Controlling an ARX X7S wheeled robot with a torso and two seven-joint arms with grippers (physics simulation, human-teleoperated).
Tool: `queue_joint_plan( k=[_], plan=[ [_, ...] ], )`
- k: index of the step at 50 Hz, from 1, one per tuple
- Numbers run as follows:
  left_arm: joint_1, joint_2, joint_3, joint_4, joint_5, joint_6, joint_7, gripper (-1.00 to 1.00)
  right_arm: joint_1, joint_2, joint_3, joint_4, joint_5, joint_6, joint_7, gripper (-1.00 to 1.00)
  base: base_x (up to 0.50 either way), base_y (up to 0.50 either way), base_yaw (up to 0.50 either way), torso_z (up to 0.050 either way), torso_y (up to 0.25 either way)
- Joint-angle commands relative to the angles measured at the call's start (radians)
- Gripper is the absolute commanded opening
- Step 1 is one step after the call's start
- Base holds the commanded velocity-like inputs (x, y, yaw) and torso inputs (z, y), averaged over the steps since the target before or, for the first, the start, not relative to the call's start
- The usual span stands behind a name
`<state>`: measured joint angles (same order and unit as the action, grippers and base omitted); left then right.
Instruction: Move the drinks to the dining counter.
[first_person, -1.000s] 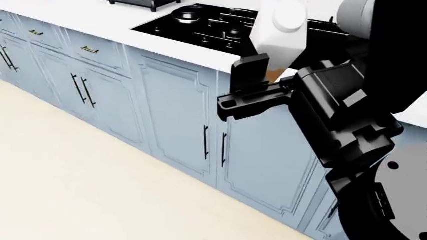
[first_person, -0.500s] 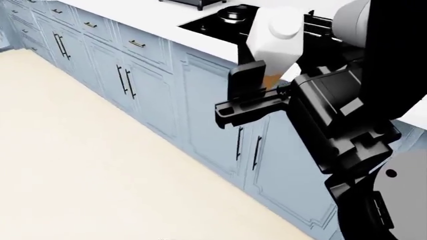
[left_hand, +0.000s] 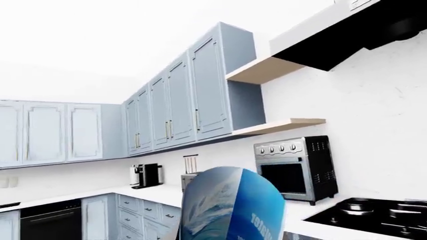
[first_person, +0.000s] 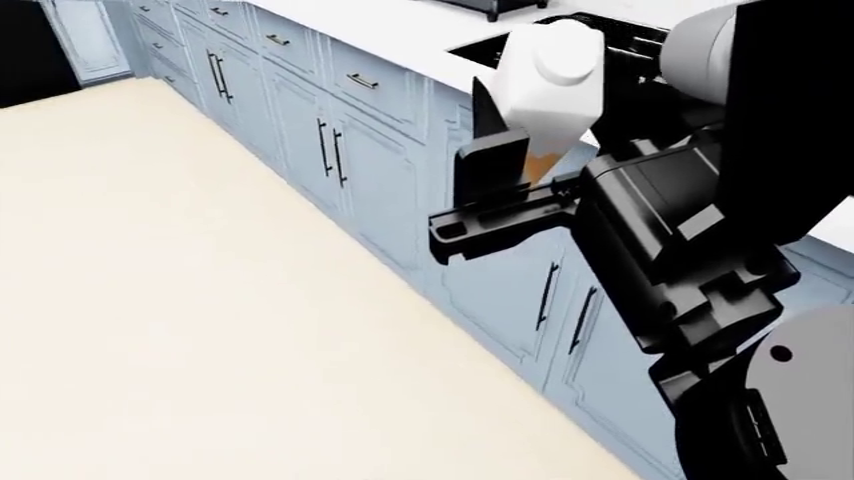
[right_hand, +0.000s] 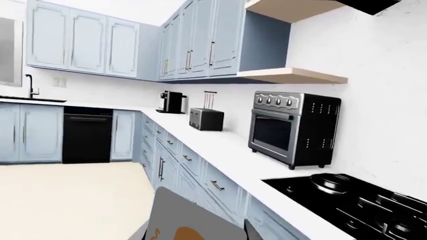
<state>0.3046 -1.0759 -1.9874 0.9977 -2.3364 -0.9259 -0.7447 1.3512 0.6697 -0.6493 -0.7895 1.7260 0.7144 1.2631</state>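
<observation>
My right pincer (first_person: 514, 165) is clamped on the white carton (first_person: 547, 85), its black fingers (first_person: 491, 168) pressed against the tan-orange base. The carton is upright, round white cap toward my head camera, carried in the air off the worktop (first_person: 387, 35) and in front of the light-blue cabinets (first_person: 360, 150). In the right wrist view the carton's base (right_hand: 193, 220) fills the lower edge, close to the lens.

My left pincer is not visible as such in any view. The left wrist view shows the water bottle (left_hand: 230, 205) very close to the camera, its blue label curved across the lower middle. I take it to be held there, but I cannot tell how the jaws stand.

Surroundings: the black stove (right_hand: 353, 197) is set into the white worktop, near its front edge. Behind it, against the wall, stands a toaster oven (right_hand: 293, 127). Further along the same worktop are a toaster (right_hand: 205, 118) and a coffee machine (right_hand: 172, 102). A black dishwasher front (right_hand: 87, 140) sits in the corner run of cabinets. The floor (first_person: 174, 300) is pale cream. The dining counter is in none of the views.
</observation>
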Motion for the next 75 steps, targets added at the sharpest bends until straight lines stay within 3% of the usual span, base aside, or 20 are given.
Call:
queue_joint_plan(
  k=[1,75],
  plan=[
    [-0.015,-0.004,-0.003,-0.006,0.001,0.000,-0.009,-1.00,0.005,-0.001,0.010,0.001,-0.011,0.008,-0.007,-1.00,0.00,0.00,0.50,0.000,0.000],
    [-0.067,-0.008,0.050,-0.002,-0.002,-0.027,-0.021,-1.00,-0.021,0.019,-0.002,-0.010,-0.015,-0.005,-0.022,-1.00,0.00,0.00,0.50,0.000,0.001]
  ],
)
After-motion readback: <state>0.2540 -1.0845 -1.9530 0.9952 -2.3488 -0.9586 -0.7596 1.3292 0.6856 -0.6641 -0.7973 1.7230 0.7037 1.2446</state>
